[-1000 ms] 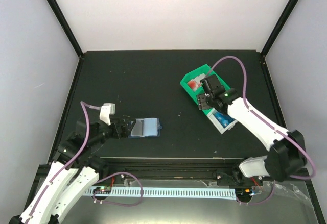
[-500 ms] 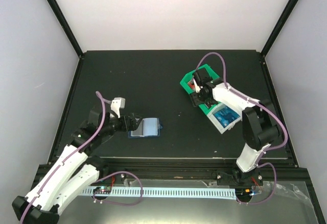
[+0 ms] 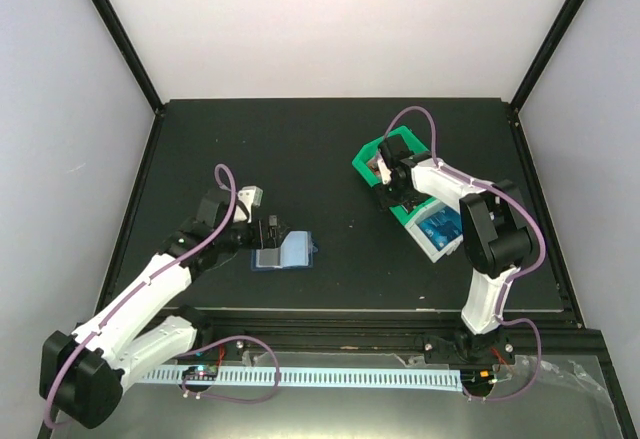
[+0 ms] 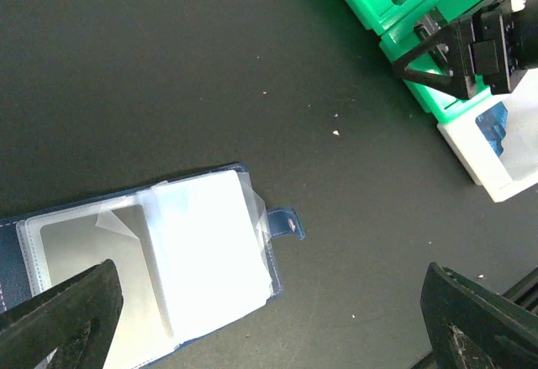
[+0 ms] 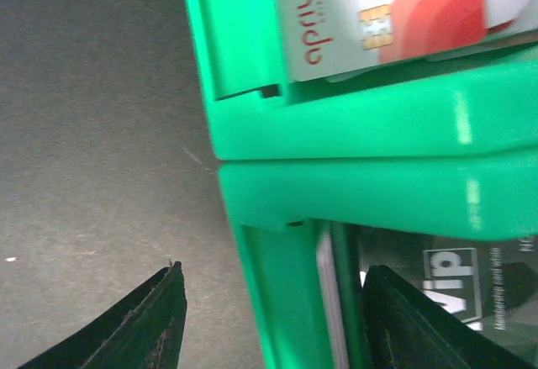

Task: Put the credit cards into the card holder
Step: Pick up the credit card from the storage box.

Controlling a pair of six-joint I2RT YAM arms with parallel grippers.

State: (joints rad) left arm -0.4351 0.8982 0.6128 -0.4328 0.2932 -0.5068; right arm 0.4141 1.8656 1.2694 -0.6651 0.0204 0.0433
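While the wide-open left gripper (image 3: pixel 268 231) is hovering over the card holder (image 3: pixel 290 251), the right gripper (image 5: pixel 273 323), jaws apart, is straddling the green bin (image 5: pixel 336 134), probably needing to pinch a card (image 5: pixel 450 272) next.

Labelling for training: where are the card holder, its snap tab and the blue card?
card holder (image 4: pixel 206 255): left wrist view, inside pocket.
snap tab (image 4: pixel 286 224): left wrist view, tab's middle.
blue card (image 4: pixel 494 127): left wrist view, visible face.

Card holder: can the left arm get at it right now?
Likely yes. The left gripper hangs open just above the card holder, which lies unfolded with nothing on top. The green bins and the right gripper sit well off to its side.
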